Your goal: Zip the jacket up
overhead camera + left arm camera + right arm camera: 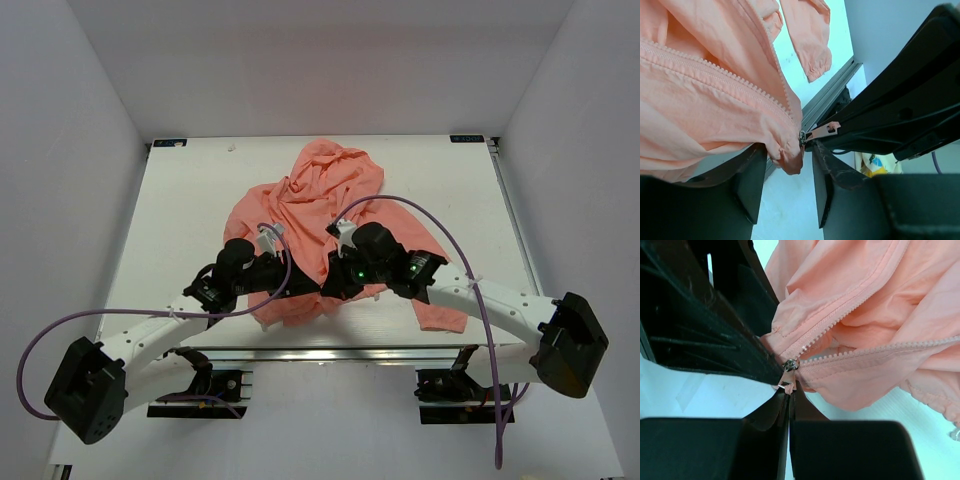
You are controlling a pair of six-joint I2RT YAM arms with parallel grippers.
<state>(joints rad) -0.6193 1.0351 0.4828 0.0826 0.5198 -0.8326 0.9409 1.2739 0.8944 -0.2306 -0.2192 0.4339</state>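
The salmon-pink jacket (pixel 318 195) lies crumpled in the middle of the white table, hood toward the back. Both grippers meet at its near hem. My right gripper (pixel 790 393) is shut on the zipper pull (pixel 788 378) at the bottom of the two open rows of zipper teeth (pixel 865 354). My left gripper (pixel 788 152) is open, its fingers (pixel 749 182) standing on either side of the hem corner (pixel 790 161), right beside the pull (pixel 823 132). In the top view the left gripper (pixel 303 284) and the right gripper (pixel 336 282) almost touch.
The table's front edge with a metal rail (pixel 320 352) lies just in front of the grippers. One sleeve (pixel 440 312) trails to the near right, under the right arm. Purple cables (pixel 440 230) loop over both arms. Grey walls enclose the table on three sides.
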